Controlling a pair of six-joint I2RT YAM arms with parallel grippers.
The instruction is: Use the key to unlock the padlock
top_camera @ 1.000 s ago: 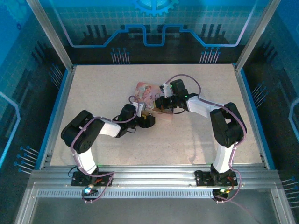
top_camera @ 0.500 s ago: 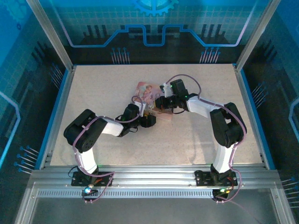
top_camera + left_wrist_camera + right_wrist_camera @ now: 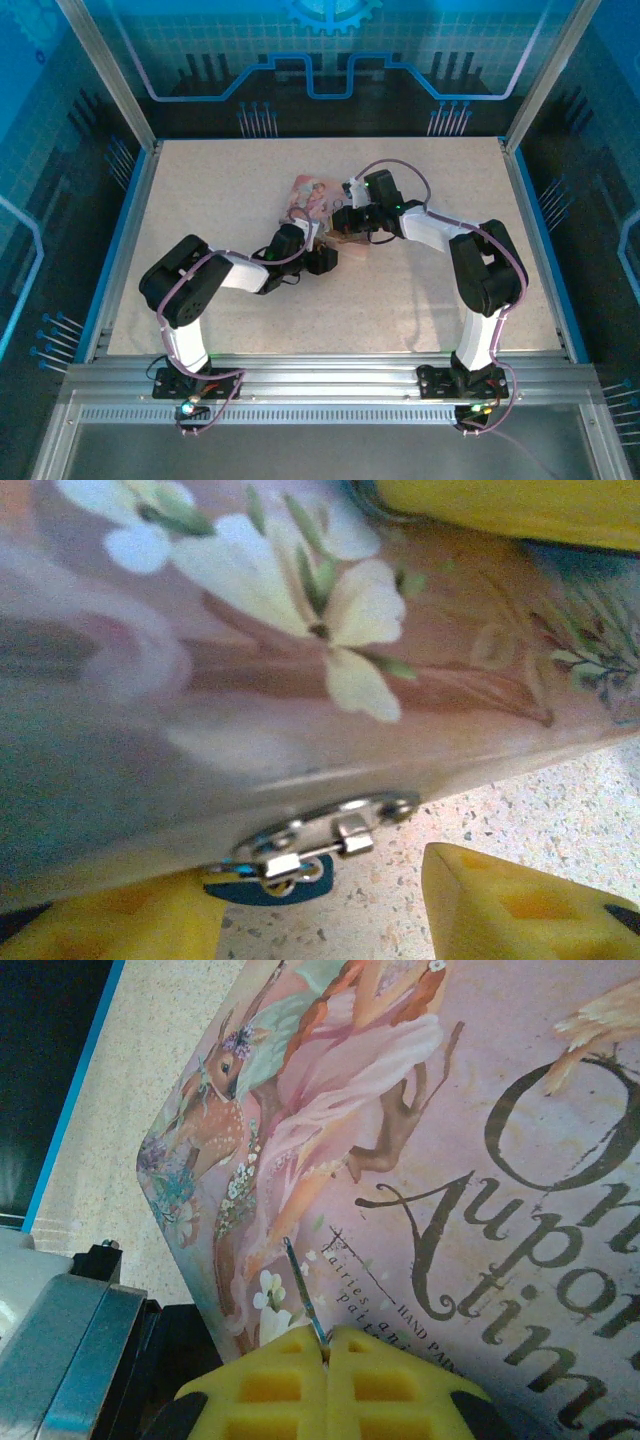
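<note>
Since a second ago, my left arm has crept forward along the table (image 3: 420,300) toward the pink tin (image 3: 308,197), and its claw (image 3: 322,260) now sits tight against the tin's near side. The right arm looks unchanged.

From the left wrist, the padlock (image 3: 250,892) hangs from the silvery hasp (image 3: 330,830) on the tin's front wall, low down and just above the table. The left claw (image 3: 320,905) is released, with one yellow pad on each side of the lock. The left pad (image 3: 120,920) overlaps the lock's edge, and I cannot tell whether it is touching. The right pad (image 3: 510,910) stands clear of it.

The right claw (image 3: 326,1345) is clenched on the key (image 3: 303,1295). The thin blade pokes out between the closed pads, above the tin's printed lid.

I judge the step in hand to be steadying the padlock so the key can go in. To do that well, I would close the left claw slowly on the dark body rather than on the shackle or hasp. I would hold it low enough that the keyway stays clear, and stop once the lock no longer swings.

The key is only pinched at its end, so I would line up the blade before pushing. I would also watch that the tin does not slide under the pressure. I cannot see the keyway yet.
</note>
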